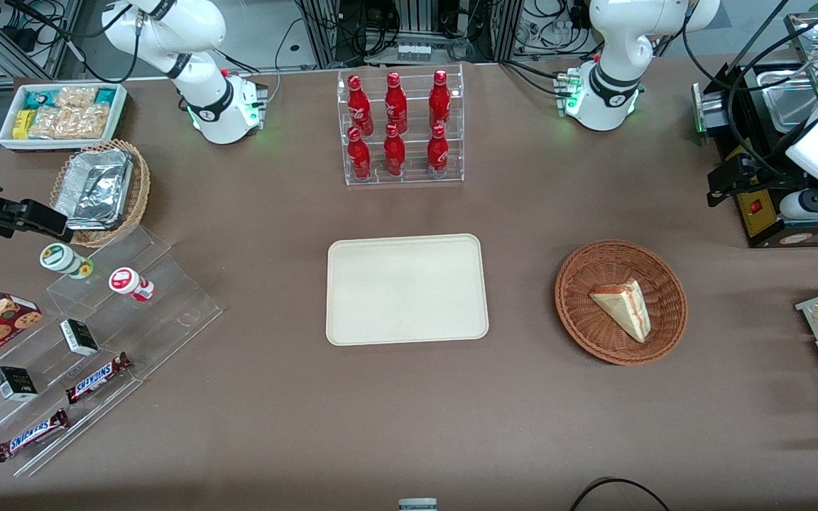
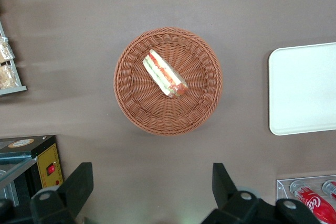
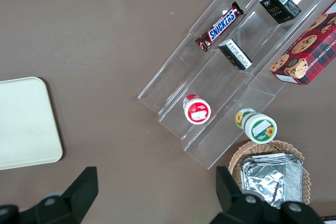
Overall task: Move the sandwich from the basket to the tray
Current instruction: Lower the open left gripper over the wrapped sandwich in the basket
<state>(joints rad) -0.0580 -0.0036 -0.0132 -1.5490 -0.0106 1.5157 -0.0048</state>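
The working arm's tool [image 2: 147,195] hangs high above the bench [image 1: 409,411] with its fingers [image 2: 76,184] spread wide and nothing between them. Straight below its camera, just ahead of the fingertips, sits the basket [image 2: 131,106], and the sandwich [image 2: 165,73] stands in the middle of the weave on edge, filling stripes turned up toward the wrist camera. My guess is the arm is parked up there to get a clean look down before committing to a descent.

The tray [image 1: 407,289] lies flat and bare, well apart from the basket and off to the side toward the parked arm, so nothing has been carried over yet. A clear rack of red bottles [image 1: 398,128] stands close by the tray, though it looks out of the way for a straight carry from basket to tray.

Next I'd expect the tool to drop and turn so the fingers straddle the wedge across its bread faces; soft bread probably wants a light squeeze.
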